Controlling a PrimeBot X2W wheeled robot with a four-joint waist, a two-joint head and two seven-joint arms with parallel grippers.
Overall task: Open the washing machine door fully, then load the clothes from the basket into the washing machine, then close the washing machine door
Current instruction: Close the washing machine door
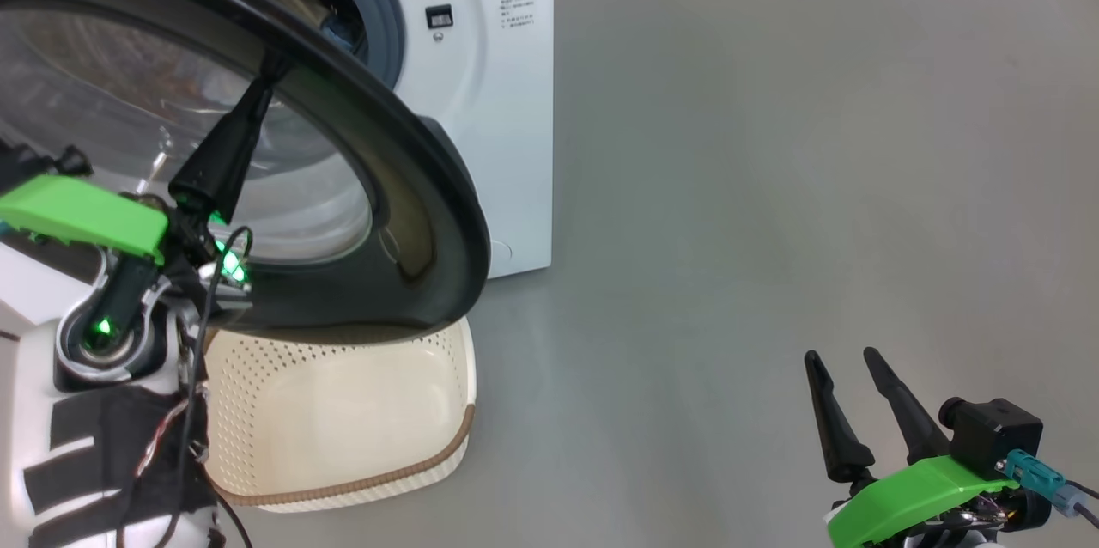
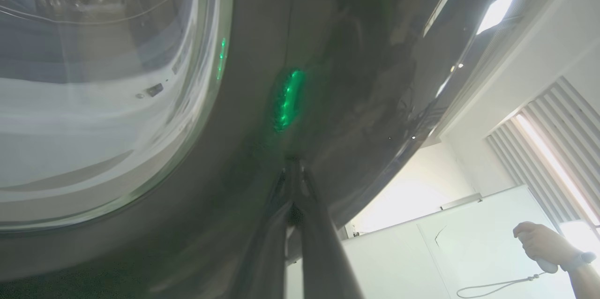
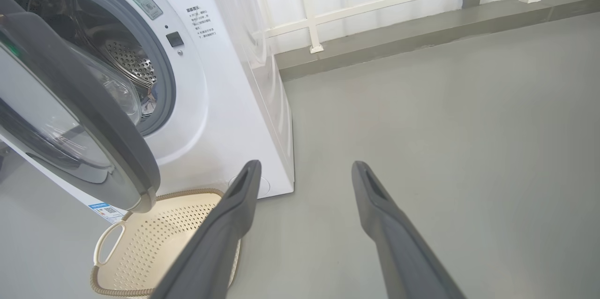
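Note:
The washing machine door (image 1: 412, 187), glossy black with a clear porthole, stands partly open in front of the white washing machine (image 1: 506, 101). My left gripper (image 1: 275, 67) is shut, and its joined tips touch the door's black ring (image 2: 351, 78). The left wrist view shows the tips (image 2: 294, 160) pressed against the glossy face. A bit of cream and blue clothes (image 1: 313, 11) shows inside the drum. Below the door sits the cream basket (image 1: 386, 466), with nothing visible inside it. My right gripper (image 1: 839, 355) hangs open over bare floor, far to the right of the machine (image 3: 225, 102), door (image 3: 93, 116) and basket (image 3: 168, 228).
Grey floor (image 1: 773, 187) stretches to the right of the washer. A white railing and a low kerb (image 3: 422, 22) run behind it. In the left wrist view a person's hand (image 2: 543, 245) holds a controller with a cord.

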